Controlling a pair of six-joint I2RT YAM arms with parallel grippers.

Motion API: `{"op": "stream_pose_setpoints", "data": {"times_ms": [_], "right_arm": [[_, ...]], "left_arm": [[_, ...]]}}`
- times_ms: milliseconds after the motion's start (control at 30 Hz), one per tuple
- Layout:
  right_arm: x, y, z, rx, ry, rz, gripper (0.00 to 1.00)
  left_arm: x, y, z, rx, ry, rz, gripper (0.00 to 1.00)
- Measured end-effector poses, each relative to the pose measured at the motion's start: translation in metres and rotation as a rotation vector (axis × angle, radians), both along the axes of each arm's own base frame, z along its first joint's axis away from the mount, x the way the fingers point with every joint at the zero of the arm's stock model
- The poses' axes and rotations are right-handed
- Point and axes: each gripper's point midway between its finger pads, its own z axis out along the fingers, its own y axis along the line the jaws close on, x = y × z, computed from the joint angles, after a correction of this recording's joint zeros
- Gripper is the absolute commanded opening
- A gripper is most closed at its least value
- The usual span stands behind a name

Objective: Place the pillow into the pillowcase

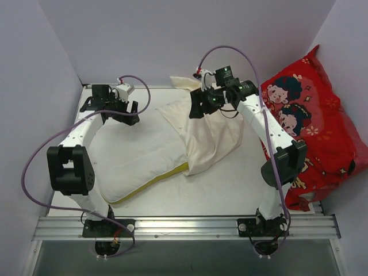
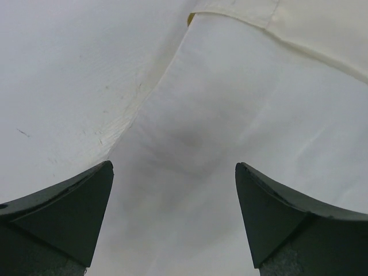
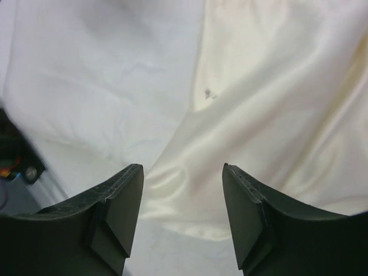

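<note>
The white pillow (image 1: pixel 135 152) with a yellow piped seam lies across the left and middle of the table. The cream pillowcase (image 1: pixel 213 135) is draped over its right end, wrinkled. My left gripper (image 1: pixel 125 115) is open and empty over the pillow's far left corner; in the left wrist view (image 2: pixel 173 165) its jaws frame bare pillow (image 2: pixel 230 115), with the pillowcase edge (image 2: pixel 299 29) at the top right. My right gripper (image 1: pixel 198 108) is open and empty over the pillowcase's far left edge; in the right wrist view (image 3: pixel 183 167) the shiny pillowcase (image 3: pixel 276 103) meets the pillow (image 3: pixel 103 75).
A red cushion (image 1: pixel 316 126) printed with cartoon children leans against the right wall, close behind the right arm. White walls close in the back and both sides. The scratched white table (image 2: pixel 57 86) shows left of the pillow.
</note>
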Motion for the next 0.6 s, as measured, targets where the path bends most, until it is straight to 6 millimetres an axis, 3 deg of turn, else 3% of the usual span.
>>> {"op": "stream_pose_setpoints", "data": {"times_ms": [67,133,267,433,533,600], "right_arm": [[0.027,-0.001,0.007,-0.025,-0.068,-0.039,0.54],[0.042,0.008,-0.003,-0.066,-0.094,-0.046,0.55],[0.053,0.038,-0.059,-0.170,-0.055,-0.015,0.61],[0.035,0.063,-0.128,-0.312,0.010,0.052,0.65],[0.028,0.071,-0.144,-0.378,-0.008,0.077,0.55],[0.030,0.071,-0.147,-0.413,-0.033,0.069,0.43]], "left_arm": [[0.011,0.002,-0.021,0.036,0.033,-0.033,0.95],[0.020,0.005,-0.046,0.065,0.078,-0.062,0.95],[0.018,0.007,-0.083,0.089,0.163,-0.100,0.96],[0.015,0.004,-0.087,0.084,0.170,-0.138,0.97],[0.013,0.002,-0.088,0.084,0.167,-0.157,0.97],[0.011,0.004,-0.090,0.082,0.167,-0.159,0.96]]}}
